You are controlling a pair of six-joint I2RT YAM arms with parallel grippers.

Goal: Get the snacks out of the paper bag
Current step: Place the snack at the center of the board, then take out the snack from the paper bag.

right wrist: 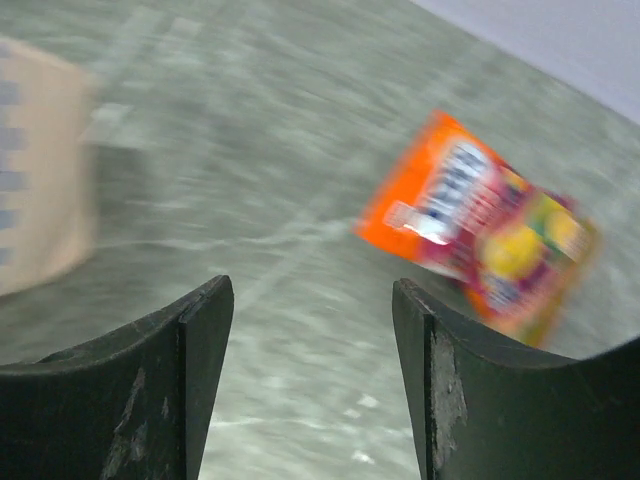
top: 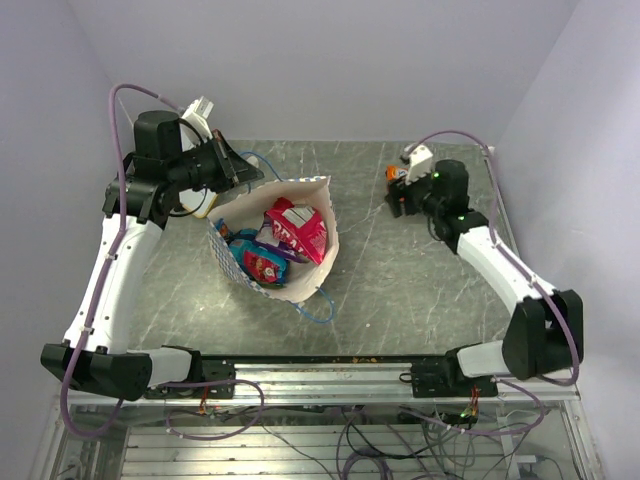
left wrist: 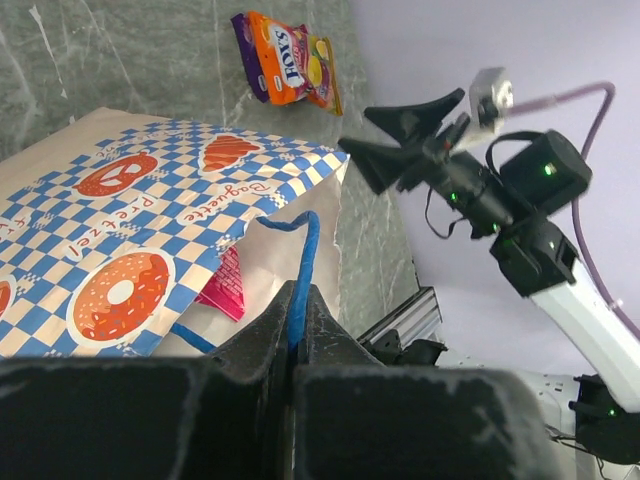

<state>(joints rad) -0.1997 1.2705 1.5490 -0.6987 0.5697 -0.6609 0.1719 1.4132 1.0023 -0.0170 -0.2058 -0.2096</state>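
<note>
Several packets (top: 297,230) half-hidden in your paper bag (top: 325,215) | orange packet (right wrist: 470,220) blurred | left claw (left wrist: 298,300) clamped on handle (left wrist: 308,250) | right claw (right wrist: 312,300) apart

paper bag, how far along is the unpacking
Done: one orange packet lies on the table outside the paper bag, with the open right pincer near it, holding nothing. In hand: the left pincer is shut on the bag's blue cord handle. Left: the large red-pink packet, a small red one and a blue one are inside the bag.
</note>
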